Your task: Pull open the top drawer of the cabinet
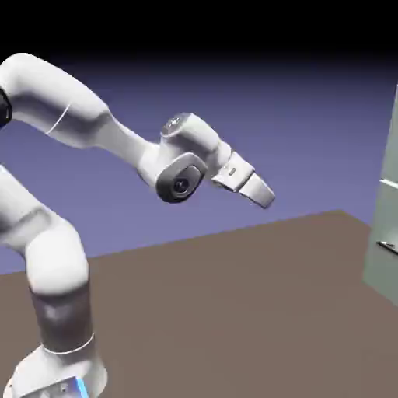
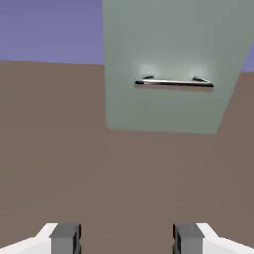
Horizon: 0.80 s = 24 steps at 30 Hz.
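The pale grey-green cabinet (image 1: pixel 380 272) stands at the exterior view's right edge, partly cut off. One bar handle shows on it. The top drawer's handle is out of view. My gripper (image 1: pixel 266 197) hangs in the air well to the left of the cabinet, tilted down toward it and touching nothing. In the hand view the gripper (image 2: pixel 126 240) is open, with only bare table between its grey fingertips (image 2: pixel 64 238). Ahead, that view shows the cabinet's lower part (image 2: pixel 168 49) with one bar handle (image 2: pixel 173 83) near its base. The top drawer lies above that view.
The brown table (image 1: pixel 233 295) stretches between the arm's base and the cabinet. The handle in view sits below the top drawer's. The white arm rises from the lower left.
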### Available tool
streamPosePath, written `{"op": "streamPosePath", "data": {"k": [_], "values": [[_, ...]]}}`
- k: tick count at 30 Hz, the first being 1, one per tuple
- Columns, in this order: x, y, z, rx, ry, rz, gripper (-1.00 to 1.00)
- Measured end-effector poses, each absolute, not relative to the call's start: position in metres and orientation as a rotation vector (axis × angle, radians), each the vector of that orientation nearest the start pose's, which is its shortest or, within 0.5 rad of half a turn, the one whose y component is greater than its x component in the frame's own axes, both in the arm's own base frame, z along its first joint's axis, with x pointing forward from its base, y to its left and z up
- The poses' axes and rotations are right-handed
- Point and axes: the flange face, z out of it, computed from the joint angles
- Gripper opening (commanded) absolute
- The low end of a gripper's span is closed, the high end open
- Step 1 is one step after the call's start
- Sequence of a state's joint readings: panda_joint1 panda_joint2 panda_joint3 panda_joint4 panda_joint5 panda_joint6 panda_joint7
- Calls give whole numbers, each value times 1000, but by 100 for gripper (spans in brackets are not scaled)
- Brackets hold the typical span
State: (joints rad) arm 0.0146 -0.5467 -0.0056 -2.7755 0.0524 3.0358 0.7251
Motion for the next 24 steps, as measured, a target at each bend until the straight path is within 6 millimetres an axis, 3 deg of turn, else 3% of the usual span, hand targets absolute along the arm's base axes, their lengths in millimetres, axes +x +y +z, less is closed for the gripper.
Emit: {"op": "streamPosePath", "data": {"k": [12,24], "values": [[483,-53,522,-2034,1295,-967,0],[555,-96,548,-1609,1485,-888,0]]}}
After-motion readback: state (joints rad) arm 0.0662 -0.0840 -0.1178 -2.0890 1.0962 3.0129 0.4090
